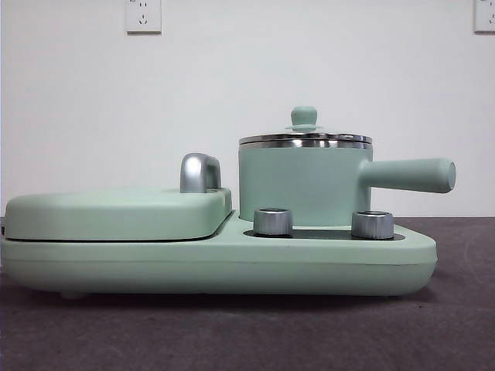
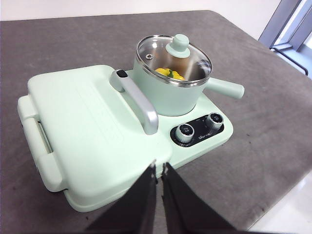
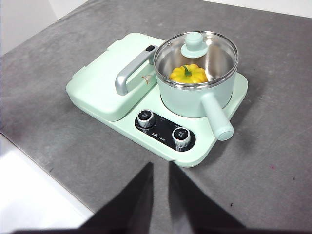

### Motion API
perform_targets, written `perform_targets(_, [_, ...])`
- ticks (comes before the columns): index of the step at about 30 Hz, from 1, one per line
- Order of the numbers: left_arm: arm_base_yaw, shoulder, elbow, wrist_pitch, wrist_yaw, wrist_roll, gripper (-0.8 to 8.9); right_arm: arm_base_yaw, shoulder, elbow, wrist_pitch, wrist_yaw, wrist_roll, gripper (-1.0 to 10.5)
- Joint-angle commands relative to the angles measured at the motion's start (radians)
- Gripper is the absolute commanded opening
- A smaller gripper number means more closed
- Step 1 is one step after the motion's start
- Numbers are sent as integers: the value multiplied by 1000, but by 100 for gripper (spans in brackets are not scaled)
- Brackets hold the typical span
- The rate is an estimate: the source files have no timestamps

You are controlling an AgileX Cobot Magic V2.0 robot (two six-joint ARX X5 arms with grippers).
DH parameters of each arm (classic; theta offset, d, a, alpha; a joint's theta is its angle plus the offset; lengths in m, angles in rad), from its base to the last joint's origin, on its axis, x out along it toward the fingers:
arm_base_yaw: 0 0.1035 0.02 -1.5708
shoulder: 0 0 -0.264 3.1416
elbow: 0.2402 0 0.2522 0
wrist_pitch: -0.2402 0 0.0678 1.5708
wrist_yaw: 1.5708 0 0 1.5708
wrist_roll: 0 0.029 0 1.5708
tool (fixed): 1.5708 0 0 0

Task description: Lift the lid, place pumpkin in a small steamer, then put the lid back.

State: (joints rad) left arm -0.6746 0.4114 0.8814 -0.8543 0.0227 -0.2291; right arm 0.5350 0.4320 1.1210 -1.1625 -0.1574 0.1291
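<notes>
Both arms hang well back from the cooker: left gripper [image 2: 159, 168] jaws pinched nearly together holding nothing, right gripper [image 3: 161, 168] jaws a narrow gap apart, also empty. Further out, two steel dials [image 3: 146, 118], then one small steamer [image 3: 192, 100] with one pumpkin [image 3: 188, 74] inside and one lid [image 3: 196, 51] seated on its rim. Looks finished to me, so nothing's really left except keeping clear.

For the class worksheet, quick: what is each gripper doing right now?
Left gripper: closed, fingers nearly touching, holding nothing, back from the mint-green cooker.
Right gripper: slightly open, holding nothing.
</notes>
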Motion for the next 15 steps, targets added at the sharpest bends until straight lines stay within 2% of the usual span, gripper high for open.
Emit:
perform_targets(1, [-6,5,6,16,-4,-19,19,5,3,12,11,1,-6,19])
perform_targets(12, [-6,5,6,16,-4,-19,19,5,3,12,11,0,-6,19])
perform_targets(15, [28,-8,-5,22,-2,-19,19,5,3,12,11,1,-6,19])
